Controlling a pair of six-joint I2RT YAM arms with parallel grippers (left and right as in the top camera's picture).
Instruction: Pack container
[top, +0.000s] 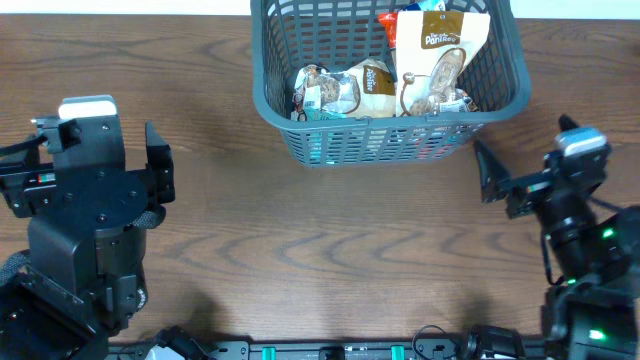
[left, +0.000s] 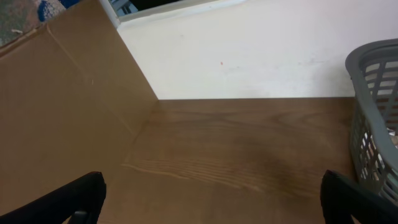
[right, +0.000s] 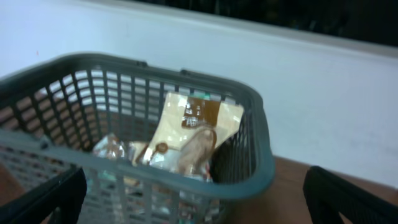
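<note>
Overhead, the basket (top: 385, 122) sits at the far side of the table (top: 300, 240), a little right of centre, with its far end cut off by the frame edge. Inside it, a tan packet (top: 440, 60) stands tilted against the right part. Small packets (top: 345, 90) lie beside it on the left, touching it. A red packet (top: 388, 22) shows just behind them.

The left gripper (top: 160, 165) hangs over the table's left part, well apart from the basket. In the left wrist view its two fingertips (left: 84, 196) sit at the lower corners, spread wide with nothing between them, above bare wood. A cardboard (left: 62, 106) panel rises on the left, a white wall (left: 249, 56) stands behind, and the basket's corner shows at the right edge.

The right gripper (top: 505, 185) is near the basket's near right corner, not touching it. In the right wrist view its fingertips (right: 53, 196) are also wide apart and hold nothing. The basket fills the left and middle of that view, with the tan packet leaning on the far right wall inside. The small packets below it are blurred.
</note>
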